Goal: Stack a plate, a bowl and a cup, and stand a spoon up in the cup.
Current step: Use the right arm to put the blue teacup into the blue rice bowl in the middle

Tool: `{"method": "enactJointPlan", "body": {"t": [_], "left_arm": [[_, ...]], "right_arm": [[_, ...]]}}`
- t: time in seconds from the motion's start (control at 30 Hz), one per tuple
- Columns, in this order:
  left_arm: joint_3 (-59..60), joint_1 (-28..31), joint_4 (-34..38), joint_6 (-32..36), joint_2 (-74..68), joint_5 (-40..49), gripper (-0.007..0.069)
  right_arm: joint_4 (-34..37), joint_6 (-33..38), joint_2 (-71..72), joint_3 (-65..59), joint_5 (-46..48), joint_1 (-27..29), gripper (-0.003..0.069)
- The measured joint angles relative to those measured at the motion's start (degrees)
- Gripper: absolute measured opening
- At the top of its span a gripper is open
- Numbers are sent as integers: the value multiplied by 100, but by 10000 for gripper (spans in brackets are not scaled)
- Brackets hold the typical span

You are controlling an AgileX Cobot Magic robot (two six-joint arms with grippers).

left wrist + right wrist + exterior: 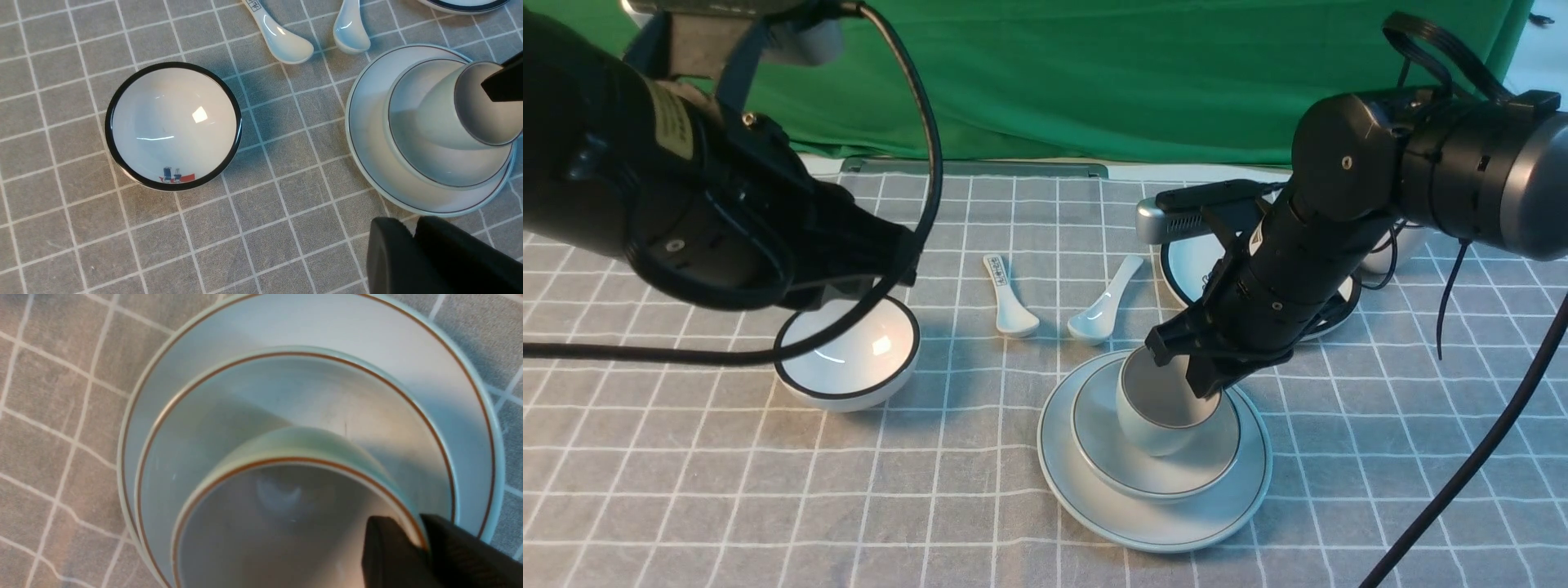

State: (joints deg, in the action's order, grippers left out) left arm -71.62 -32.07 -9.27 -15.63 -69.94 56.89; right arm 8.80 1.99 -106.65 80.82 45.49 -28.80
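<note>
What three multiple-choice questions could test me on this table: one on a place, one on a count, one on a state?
1. Where is the cup?
A. In the bowl, which sits on the plate.
B. Beside the plate.
C. Under the bowl.

2. How many spoons lie on the cloth?
A. One.
B. Three.
C. Two.

3. What is the right gripper doing?
A. Hanging open in the air.
B. Pinching the cup's rim.
C. Holding a spoon.

Answers:
1 A: the front view shows the tilted cup nested in the bowl on the plate.
2 C: two lie side by side behind the plate.
3 B: the right wrist view shows one finger inside the rim and one outside.
</note>
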Motion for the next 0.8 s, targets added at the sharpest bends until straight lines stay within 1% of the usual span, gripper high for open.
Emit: {"method": "enactJointPlan", "body": {"t": [0.43,0.8], "left_arm": [[0,0,0,18,0,0,59],[0,0,0,23,0,-24,59]], "right_arm": [[0,0,0,0,-28,0,163],[46,0,-96,0,-35,0,243]]}}
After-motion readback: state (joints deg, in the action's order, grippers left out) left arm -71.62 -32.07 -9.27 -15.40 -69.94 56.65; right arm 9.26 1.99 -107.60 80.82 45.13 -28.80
